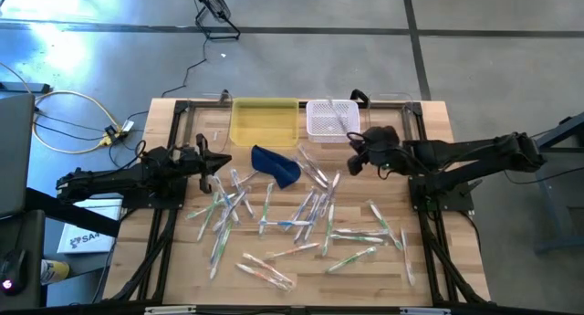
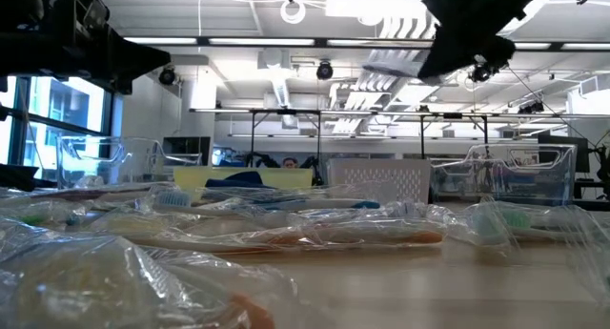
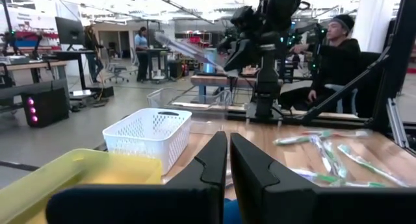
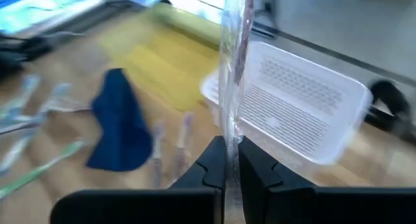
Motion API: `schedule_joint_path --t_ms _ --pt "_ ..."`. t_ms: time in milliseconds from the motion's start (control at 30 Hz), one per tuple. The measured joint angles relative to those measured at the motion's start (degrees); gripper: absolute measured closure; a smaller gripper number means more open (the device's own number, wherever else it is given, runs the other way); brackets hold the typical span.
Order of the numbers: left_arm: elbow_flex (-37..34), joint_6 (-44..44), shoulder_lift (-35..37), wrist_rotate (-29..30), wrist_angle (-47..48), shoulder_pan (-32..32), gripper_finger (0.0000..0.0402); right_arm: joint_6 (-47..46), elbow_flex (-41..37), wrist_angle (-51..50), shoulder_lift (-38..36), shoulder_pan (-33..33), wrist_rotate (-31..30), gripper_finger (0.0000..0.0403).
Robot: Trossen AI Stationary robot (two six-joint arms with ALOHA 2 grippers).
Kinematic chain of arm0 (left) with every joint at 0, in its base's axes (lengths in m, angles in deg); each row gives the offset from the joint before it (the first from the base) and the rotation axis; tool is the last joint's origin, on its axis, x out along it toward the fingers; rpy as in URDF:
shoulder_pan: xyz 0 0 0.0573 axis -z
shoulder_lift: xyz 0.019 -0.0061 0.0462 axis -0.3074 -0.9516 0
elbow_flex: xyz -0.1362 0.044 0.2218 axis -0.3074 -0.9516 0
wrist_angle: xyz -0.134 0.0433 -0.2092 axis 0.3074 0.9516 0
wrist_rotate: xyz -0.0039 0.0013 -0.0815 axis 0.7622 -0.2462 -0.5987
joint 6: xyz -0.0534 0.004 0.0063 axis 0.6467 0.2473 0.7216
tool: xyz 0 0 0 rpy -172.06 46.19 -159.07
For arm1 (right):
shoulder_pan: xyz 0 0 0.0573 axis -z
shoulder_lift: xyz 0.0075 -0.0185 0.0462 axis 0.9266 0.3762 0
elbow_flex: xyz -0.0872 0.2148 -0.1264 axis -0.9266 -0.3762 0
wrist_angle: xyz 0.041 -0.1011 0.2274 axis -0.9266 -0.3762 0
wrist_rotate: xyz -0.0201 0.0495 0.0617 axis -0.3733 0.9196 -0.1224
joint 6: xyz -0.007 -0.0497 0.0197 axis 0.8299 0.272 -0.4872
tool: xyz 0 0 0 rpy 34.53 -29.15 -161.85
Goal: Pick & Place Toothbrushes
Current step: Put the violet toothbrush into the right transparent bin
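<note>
Clear-wrapped toothbrush (image 4: 233, 68) is pinched by the right gripper (image 4: 231, 160) beside the basket (image 4: 305, 113); slippery wrap could slide out. Left gripper (image 3: 229, 160) is pressed together, empty.

Two matte black arms, jointed and angular, sit left and right of frame. The left tool (image 3: 227, 175) and right tool (image 4: 231, 162) each carry two flat, wedge-shaped black fingers.
</note>
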Motion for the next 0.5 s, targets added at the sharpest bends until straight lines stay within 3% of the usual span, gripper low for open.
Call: schedule_joint_path --t_ms 200,500 --pt "0.00 1.78 0.00 0.00 0.02 0.00 0.0384 -9.95 0.00 -10.31 0.00 4.28 -0.40 0.0393" --pt "1.03 2.78 0.00 0.02 0.15 0.00 0.0384 -12.28 0.00 -13.34 0.00 14.77 5.52 0.0393"
